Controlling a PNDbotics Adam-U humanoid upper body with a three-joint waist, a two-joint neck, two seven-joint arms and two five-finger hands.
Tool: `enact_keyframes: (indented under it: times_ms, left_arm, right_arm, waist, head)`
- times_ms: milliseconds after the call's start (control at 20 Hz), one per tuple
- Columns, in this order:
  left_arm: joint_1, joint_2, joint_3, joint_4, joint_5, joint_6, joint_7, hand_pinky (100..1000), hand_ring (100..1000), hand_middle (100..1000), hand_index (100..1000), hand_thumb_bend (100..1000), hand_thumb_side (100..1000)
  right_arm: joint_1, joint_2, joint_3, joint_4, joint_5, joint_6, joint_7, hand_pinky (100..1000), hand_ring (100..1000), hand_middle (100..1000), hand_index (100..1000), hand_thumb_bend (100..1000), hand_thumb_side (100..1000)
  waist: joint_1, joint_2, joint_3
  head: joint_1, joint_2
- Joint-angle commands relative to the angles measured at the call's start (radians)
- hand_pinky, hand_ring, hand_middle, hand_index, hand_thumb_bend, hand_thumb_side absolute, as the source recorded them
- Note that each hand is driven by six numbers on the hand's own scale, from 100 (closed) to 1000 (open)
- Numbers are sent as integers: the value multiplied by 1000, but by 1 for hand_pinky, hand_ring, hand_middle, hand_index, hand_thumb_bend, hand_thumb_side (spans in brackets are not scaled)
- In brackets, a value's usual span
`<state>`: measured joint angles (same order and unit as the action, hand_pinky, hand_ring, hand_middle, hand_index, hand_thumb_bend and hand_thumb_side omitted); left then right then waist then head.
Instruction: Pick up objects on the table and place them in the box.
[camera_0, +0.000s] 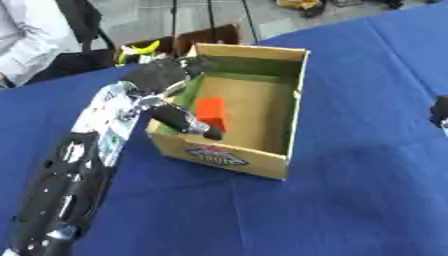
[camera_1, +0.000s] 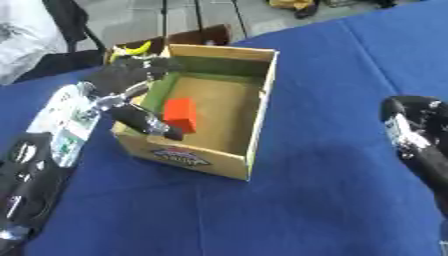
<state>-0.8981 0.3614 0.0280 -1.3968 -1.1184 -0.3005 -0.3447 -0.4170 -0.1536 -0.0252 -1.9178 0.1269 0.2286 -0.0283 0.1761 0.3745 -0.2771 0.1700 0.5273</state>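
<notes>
Reaching over the near-left wall of the box (camera_0: 278, 105), our left hand (camera_0: 166, 80) has its fingers spread and holds nothing (thumb angled inside). We see the red block (camera_0: 211, 113) lying inside, just beside the thumb. Our right hand (camera_1: 420, 135) is at the right edge; we cannot tell how its fingers are set.

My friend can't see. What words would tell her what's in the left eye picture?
The robot's left hand reaches over the near left wall of an open cardboard box, fingers spread, beside a red block that is inside the box. The box sits on a blue table.
</notes>
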Motion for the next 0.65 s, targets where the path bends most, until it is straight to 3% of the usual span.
enact_keyframes:
  times_ms: [50, 100, 150, 250, 300, 400, 450, 650]
  left_arm:
    - [-55, 29, 85, -97, 50, 49, 47, 458, 676, 813, 996, 821, 1000]
    - [-59, 28, 112, -143, 85, 70, 83, 438, 656, 788, 984, 728, 1000]
    - [-39, 37, 119, -206, 192, 101, 186, 433, 649, 778, 979, 701, 1000]
    - [-8, 69, 103, -262, 474, 131, 374, 408, 627, 749, 966, 621, 1000]
    - [1, 82, 97, -271, 591, 132, 425, 394, 615, 736, 960, 569, 1000]
    - [12, 94, 97, -277, 814, 133, 469, 390, 610, 729, 956, 559, 1000]
    - [20, 94, 102, -276, 908, 138, 473, 357, 585, 701, 943, 482, 1000]
    - [81, 105, 159, -302, 1267, 190, 453, 356, 570, 676, 931, 479, 1000]
  right_arm:
    - [-6, -4, -7, -19, -9, -1, -9, 854, 816, 519, 719, 229, 474]
    - [-6, -3, -6, -18, -9, -1, -9, 854, 816, 519, 719, 231, 474]
    - [-6, -2, -6, -18, -9, -2, -9, 854, 816, 519, 719, 230, 474]
    - [-7, 0, -4, -17, -9, -3, -7, 853, 815, 519, 719, 231, 476]
    - [-7, 1, -4, -16, -9, -3, -7, 853, 815, 519, 719, 232, 476]
    - [-6, 4, -4, -15, -8, -4, -7, 853, 815, 519, 719, 232, 477]
    - [-7, 6, -5, -15, -8, -5, -8, 853, 815, 519, 719, 231, 479]
    - [-10, 15, -12, -16, -9, -8, -17, 852, 814, 519, 718, 229, 484]
  waist:
    - [-18, -30, 7]
    - [-21, -31, 9]
    - [-22, -31, 11]
    - [-25, -33, 13]
    - [-27, -34, 14]
    - [-33, -36, 18]
    - [-37, -36, 22]
    - [-58, -39, 48]
  head:
    - [-8, 3]
    - [-10, 1]
    - [-11, 0]
    - [-10, -1]
    - [-10, 0]
    - [-12, 3]
    - [-14, 7]
    - [-37, 21]
